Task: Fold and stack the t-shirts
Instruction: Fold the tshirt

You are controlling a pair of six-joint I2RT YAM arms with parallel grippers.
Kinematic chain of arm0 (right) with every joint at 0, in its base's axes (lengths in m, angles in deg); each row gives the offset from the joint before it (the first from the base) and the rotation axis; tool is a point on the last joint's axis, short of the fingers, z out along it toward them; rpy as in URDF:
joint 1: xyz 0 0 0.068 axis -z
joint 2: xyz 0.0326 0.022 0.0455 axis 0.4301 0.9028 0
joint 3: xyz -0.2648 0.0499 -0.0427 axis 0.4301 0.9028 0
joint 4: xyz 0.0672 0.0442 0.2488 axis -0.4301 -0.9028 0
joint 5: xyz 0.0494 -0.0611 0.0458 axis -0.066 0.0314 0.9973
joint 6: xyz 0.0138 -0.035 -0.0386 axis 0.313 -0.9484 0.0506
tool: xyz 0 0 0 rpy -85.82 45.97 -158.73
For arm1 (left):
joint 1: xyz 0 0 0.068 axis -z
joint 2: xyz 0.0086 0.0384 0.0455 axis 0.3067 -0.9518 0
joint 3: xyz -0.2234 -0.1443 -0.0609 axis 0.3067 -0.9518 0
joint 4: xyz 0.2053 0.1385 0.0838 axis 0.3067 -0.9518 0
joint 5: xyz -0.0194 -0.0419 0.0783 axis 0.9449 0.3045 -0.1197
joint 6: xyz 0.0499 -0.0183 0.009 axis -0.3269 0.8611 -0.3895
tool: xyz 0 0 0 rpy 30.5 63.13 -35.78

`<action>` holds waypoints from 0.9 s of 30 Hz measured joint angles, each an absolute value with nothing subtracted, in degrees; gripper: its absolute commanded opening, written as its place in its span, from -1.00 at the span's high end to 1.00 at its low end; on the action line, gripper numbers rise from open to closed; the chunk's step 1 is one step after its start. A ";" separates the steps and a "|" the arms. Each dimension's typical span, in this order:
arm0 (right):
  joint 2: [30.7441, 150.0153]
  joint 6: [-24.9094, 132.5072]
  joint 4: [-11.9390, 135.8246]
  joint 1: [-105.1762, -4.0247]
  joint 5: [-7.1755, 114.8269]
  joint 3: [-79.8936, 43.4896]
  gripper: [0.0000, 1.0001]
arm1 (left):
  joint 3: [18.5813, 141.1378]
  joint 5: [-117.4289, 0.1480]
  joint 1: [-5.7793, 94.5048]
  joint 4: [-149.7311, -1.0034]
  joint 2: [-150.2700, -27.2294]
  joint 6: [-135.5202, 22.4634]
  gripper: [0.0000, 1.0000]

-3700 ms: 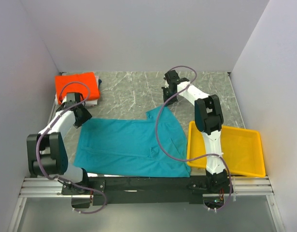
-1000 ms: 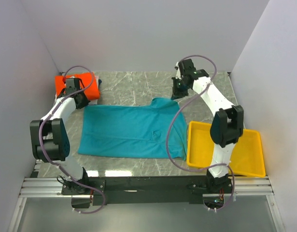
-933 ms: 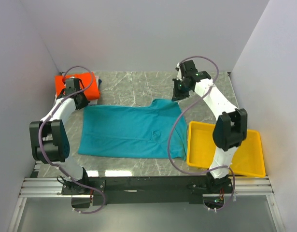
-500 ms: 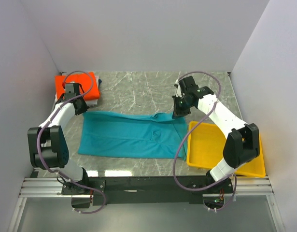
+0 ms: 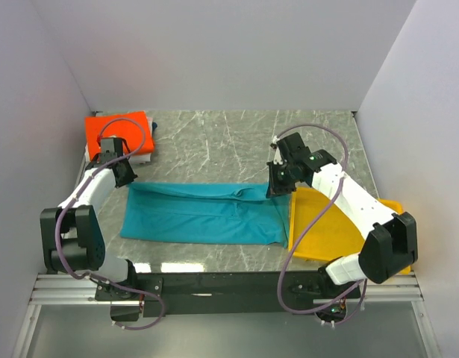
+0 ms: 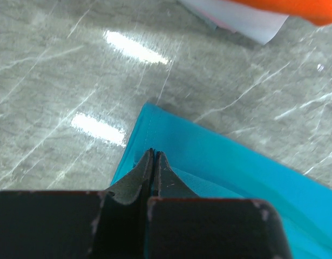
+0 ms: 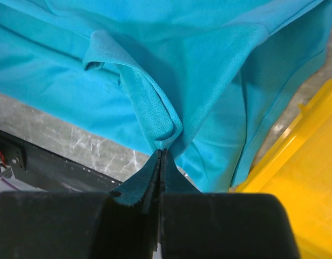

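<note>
- Both arms have swept the far hem back toward their bases. The teal t-shirt [image 5: 203, 216], spread wide a few seconds ago, is now a narrow band doubled over on itself.
- The left gripper [image 6: 153, 157] is clamped tight on the shirt's corner, with the cloth running off to its right.
- The right gripper [image 7: 160, 155] is pinched shut on a bunched ridge of the same shirt, and the rest spreads ahead of it.
- My read: the lengthwise fold is nearly laid down — letting go, the crosswise fold and the stacking are yet to come.
- The orange t-shirt [image 5: 117, 128] lies folded ahead of the left gripper, apart from it.
- The yellow tray [image 7: 311, 162] sits just right of the right gripper — from above, the right arm hides much of it.
- I can't tell whether the folded edges line up, or what the white layer [image 6: 241, 16] under the orange t-shirt is.
</note>
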State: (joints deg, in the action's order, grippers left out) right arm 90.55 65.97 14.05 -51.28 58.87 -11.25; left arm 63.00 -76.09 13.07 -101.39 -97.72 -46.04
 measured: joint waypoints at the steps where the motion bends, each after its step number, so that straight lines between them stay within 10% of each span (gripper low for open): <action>1: 89.92 66.25 14.14 -51.56 58.85 -10.51 1.00 | 62.63 -76.16 13.07 -101.31 -97.42 -46.11 0.99; 11: 86.22 68.31 14.70 -53.55 58.20 -3.71 1.00 | 59.15 -77.71 13.07 -101.55 -94.71 -45.89 0.94; 15: 86.25 68.61 16.13 -55.04 57.17 0.37 0.85 | 57.56 -79.66 13.07 -102.84 -94.71 -44.21 -0.04; 27: 86.09 68.57 15.62 -60.48 54.72 3.94 0.31 | 56.88 -76.25 13.15 -106.35 -87.89 -36.54 -0.28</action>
State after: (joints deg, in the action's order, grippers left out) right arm 86.09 68.57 15.62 -60.48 54.72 3.94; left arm 56.88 -76.25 13.15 -106.35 -87.89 -36.54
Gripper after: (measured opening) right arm 0.342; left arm 0.633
